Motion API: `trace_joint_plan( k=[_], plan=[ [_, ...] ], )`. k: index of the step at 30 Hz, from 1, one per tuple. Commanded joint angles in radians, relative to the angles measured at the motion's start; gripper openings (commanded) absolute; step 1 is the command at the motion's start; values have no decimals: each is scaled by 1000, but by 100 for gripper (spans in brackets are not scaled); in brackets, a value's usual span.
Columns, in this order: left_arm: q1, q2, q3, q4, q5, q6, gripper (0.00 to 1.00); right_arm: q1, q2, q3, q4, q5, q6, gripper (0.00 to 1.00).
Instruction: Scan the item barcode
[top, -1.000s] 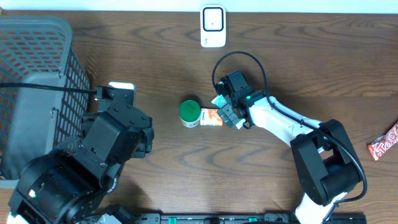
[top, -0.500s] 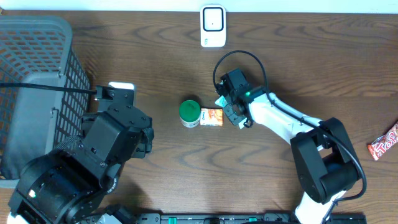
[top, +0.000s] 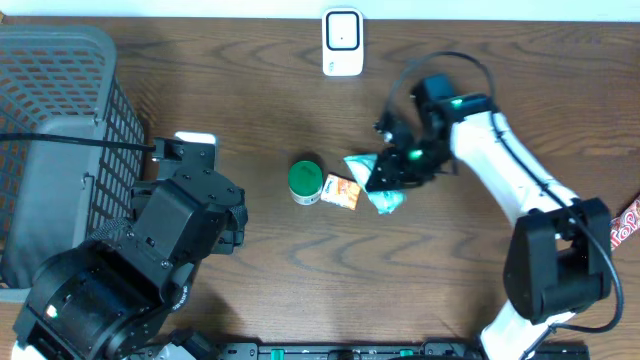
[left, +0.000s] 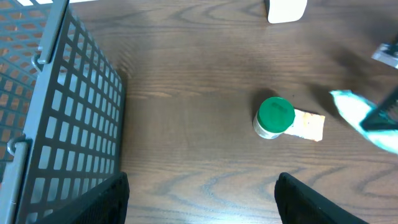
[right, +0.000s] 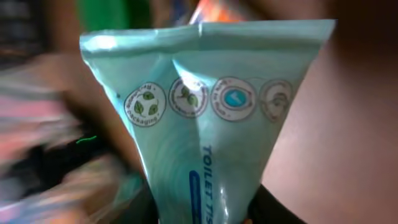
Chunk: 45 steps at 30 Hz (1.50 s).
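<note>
My right claw (top: 396, 170) is clamped on a teal packet (right: 211, 124), which fills nearly the whole of my right wrist view. A row of four round emblems (right: 189, 99) runs across its upper part, but the fine print ringing them is too small for me to read. Lower down, blue letters set lengthwise spell "TOILET TIS" before the bottom edge cuts them off. Everything behind the packet is smeared: a green patch and an orange one at the top, brown at the right.

From overhead the packet sits right of centre, partly under my claw, so its outline is hard to follow. I cannot tell whether it touches the counter (top: 250, 60). Just left of it lies a small orange box (top: 343, 192), its print too fine to read. A green-lidded jar (top: 305, 180) stands right beside that.

The white scanner (top: 342, 42) stands at top centre, well apart from the packet. A red wrapper (top: 622, 225) at the right edge is cut off by the frame, its white lettering unreadable. The grey basket (top: 60, 60) fills the upper left, its lower part hidden beneath my left arm.

My left claw (left: 202, 208) stands open, with only two dark fingertips (left: 93, 199) showing along the bottom of its view. There the packet is a blur at the right edge, and the scanner is clipped by the top.
</note>
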Motion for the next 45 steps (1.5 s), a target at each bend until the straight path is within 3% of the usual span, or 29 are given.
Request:
trace_joint_plan(
  k=[1, 6, 11, 16, 20, 24, 32, 42, 45],
  plan=[
    [3, 0, 10, -4, -13, -13, 75, -66, -21, 8, -88, -330, 21, 24],
    [3, 0, 10, -4, -13, -12, 75, -129, -21, 8, -220, -435, -63, 14],
    [3, 0, 10, -4, -13, -12, 75, -147, -20, 7, -367, -448, -229, 12],
    [3, 0, 10, -4, -13, -13, 75, -146, -20, 8, -465, -390, -580, 12],
    [3, 0, 10, -4, -13, -12, 75, -145, -20, 7, -521, -414, -1061, 12],
    [3, 0, 10, -4, -13, -12, 75, -145, -20, 7, -503, -542, -1360, 1],
    [3, 0, 10, -4, -13, -12, 75, -145, -20, 7, -431, -638, -1366, 1],
    [3, 0, 10, -4, -13, -12, 75, -144, -20, 7, -424, -504, -1361, 4],
    [3, 0, 10, -4, -13, -13, 75, -142, -20, 7, -304, -404, -1176, 2]
  ],
)
